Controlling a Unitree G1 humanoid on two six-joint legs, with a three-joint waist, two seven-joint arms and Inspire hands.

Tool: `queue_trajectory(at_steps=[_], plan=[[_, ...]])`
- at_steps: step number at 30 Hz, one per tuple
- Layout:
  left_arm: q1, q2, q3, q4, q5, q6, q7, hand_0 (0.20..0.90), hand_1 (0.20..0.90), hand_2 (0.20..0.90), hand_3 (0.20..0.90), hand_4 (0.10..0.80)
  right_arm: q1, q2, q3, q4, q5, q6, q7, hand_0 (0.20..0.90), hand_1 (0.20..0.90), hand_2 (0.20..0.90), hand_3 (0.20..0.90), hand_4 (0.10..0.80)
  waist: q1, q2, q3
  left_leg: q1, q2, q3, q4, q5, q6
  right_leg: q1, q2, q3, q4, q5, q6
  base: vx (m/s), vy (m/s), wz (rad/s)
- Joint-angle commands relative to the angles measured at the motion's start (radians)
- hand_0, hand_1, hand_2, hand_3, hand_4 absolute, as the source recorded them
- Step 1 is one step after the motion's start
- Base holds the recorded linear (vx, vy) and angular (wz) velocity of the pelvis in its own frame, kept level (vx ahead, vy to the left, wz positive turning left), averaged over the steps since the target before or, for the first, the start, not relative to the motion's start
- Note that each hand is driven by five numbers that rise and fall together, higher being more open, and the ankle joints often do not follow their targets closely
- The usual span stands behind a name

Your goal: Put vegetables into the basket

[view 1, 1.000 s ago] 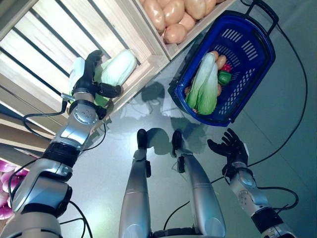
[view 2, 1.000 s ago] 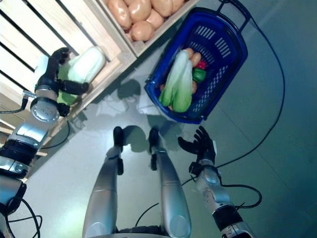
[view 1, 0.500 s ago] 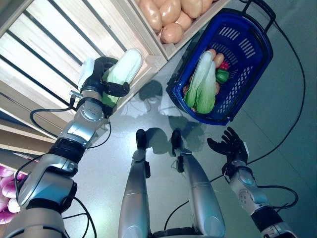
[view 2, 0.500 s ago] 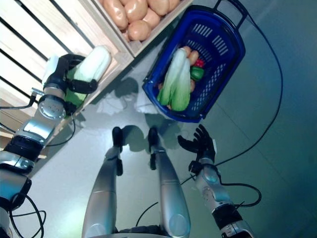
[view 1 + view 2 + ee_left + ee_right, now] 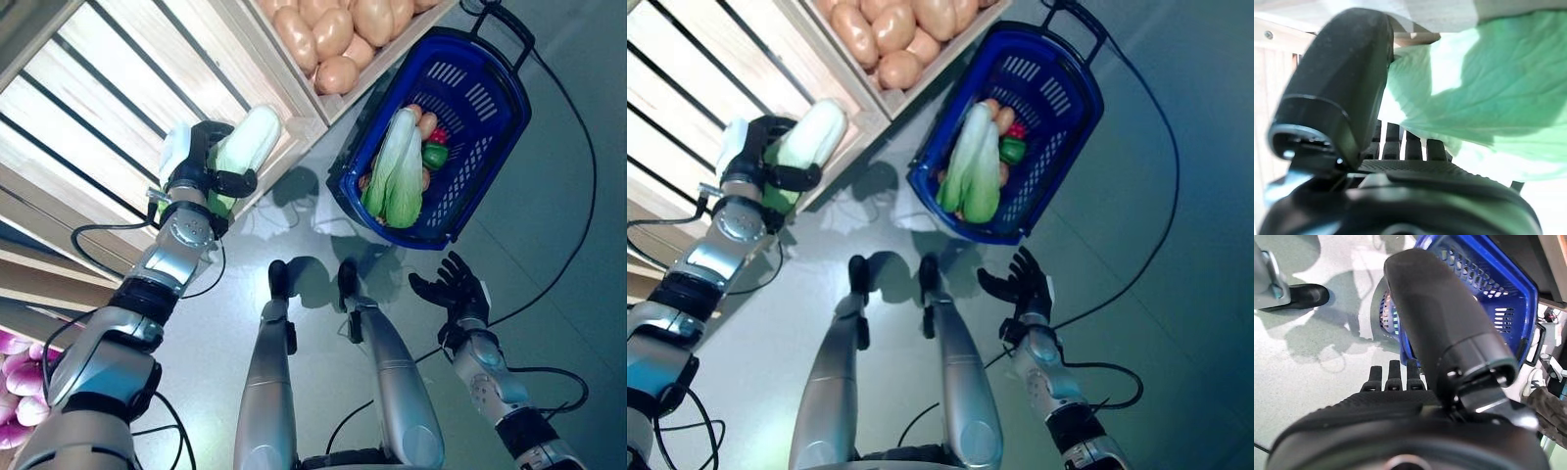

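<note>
My left hand [image 5: 201,168] is shut on a pale green and white cabbage [image 5: 243,145] and holds it beside the wooden stand's front edge, left of the basket. In the left wrist view the cabbage's green leaves [image 5: 1498,88] lie past my thumb [image 5: 1342,98]. The blue plastic basket [image 5: 490,88] stands on the floor at the upper right and holds another long green cabbage [image 5: 394,171], a green pepper [image 5: 435,155], a small red vegetable and orange-brown round ones. My right hand [image 5: 453,291] is open, low on the floor side just below the basket's near rim [image 5: 1415,357].
The wooden stand [image 5: 127,88] with slatted shelves fills the upper left. A crate of tan round vegetables [image 5: 338,29] sits right next to the basket. Grey floor [image 5: 549,245] lies to the right of the basket.
My left hand has closed on the cabbage and moved a little to the right, towards the basket. The view has shifted slightly. My right hand has stayed in place.
</note>
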Motion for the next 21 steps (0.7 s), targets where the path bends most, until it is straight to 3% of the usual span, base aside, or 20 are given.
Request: queue_trajectory(at_steps=[1, 3, 5, 6, 9, 12, 18, 21], plan=[[0.062, -0.026, 0.111, -0.079, -0.029, -0.143, 0.059, 0.300, 0.300, 0.300, 0.300, 0.400, 0.090, -0.024, -0.043, -0.090, -0.041, -0.095, 0.004, 0.900, 0.900, 0.900, 0.900, 0.800, 0.014, 0.022, -0.001, 0.033, -0.015, 0.019, -0.015, 0.010, 0.042, 0.124, 0.006, -0.026, -0.125, 0.072, 0.001, 0.030, -0.026, -0.05], [0.105, -0.036, 0.147, -0.115, -0.080, -0.216, 0.056, 0.300, 0.300, 0.300, 0.300, 0.400, 0.103, -0.016, -0.046, -0.093, -0.048, -0.102, 0.003, 0.900, 0.900, 0.900, 0.900, 0.800, 0.022, 0.028, -0.001, 0.072, -0.021, 0.013, -0.034, 0.013, 0.039, 0.163, 0.001, -0.026, -0.141, 0.073, 0.003, 0.024, 0.010, 0.00], [0.225, -0.092, 0.238, -0.222, -0.128, -0.358, 0.036, 0.300, 0.300, 0.300, 0.300, 0.400, 0.132, 0.012, -0.069, -0.081, -0.080, -0.109, 0.007, 0.900, 0.900, 0.900, 0.900, 0.800, 0.046, 0.048, -0.001, 0.183, -0.032, -0.002, -0.086, 0.018, 0.032, 0.276, -0.018, -0.035, -0.187, 0.072, 0.009, 0.062, 0.030, 0.03], [0.237, -0.098, 0.245, -0.239, -0.132, -0.363, 0.032, 0.300, 0.300, 0.300, 0.300, 0.400, 0.134, 0.014, -0.071, -0.082, -0.083, -0.106, 0.006, 0.900, 0.900, 0.900, 0.900, 0.800, 0.049, 0.050, -0.001, 0.194, -0.034, -0.003, -0.091, 0.018, 0.032, 0.287, -0.019, -0.036, -0.192, 0.072, 0.009, 0.054, 0.023, 0.02], [0.336, -0.148, 0.298, -0.352, -0.205, -0.477, -0.035, 0.300, 0.300, 0.300, 0.300, 0.400, 0.164, 0.029, -0.095, -0.073, -0.106, -0.106, 0.008, 0.900, 0.900, 0.900, 0.900, 0.800, 0.068, 0.067, -0.032, 0.268, -0.043, -0.016, -0.141, 0.023, 0.029, 0.361, -0.028, -0.048, -0.237, 0.073, 0.012, 0.057, 0.024, 0.04], [0.441, -0.244, 0.316, -0.482, -0.350, -0.555, -0.152, 0.300, 0.300, 0.300, 0.300, 0.400, 0.195, 0.052, -0.123, -0.051, -0.133, -0.104, 0.013, 0.900, 0.900, 0.900, 0.900, 0.800, 0.089, 0.085, -0.097, 0.350, -0.053, -0.043, -0.214, 0.033, 0.028, 0.448, -0.039, -0.064, -0.302, 0.083, 0.019, 0.063, 0.021, 0.21], [0.559, -0.325, 0.316, -0.575, -0.444, -0.579, -0.272, 0.300, 0.300, 0.300, 0.300, 0.400, 0.232, 0.085, -0.161, -0.055, -0.172, -0.057, 0.029, 0.900, 0.900, 0.900, 0.900, 0.800, 0.105, 0.103, -0.210, 0.491, -0.061, -0.076, -0.344, 0.053, 0.032, 0.574, -0.051, -0.072, -0.407, 0.120, 0.038, 0.133, 0.040, 0.13], [0.607, -0.368, 0.335, -0.634, -0.636, -0.563, -0.372, 0.300, 0.300, 0.300, 0.300, 0.400, 0.266, 0.101, -0.177, -0.070, -0.205, -0.029, 0.039, 0.900, 0.900, 0.900, 0.900, 0.800, 0.109, 0.111, -0.261, 0.558, -0.061, -0.085, -0.403, 0.061, 0.037, 0.628, -0.056, -0.078, -0.452, 0.136, 0.049, 0.129, 0.049, 0.04]])
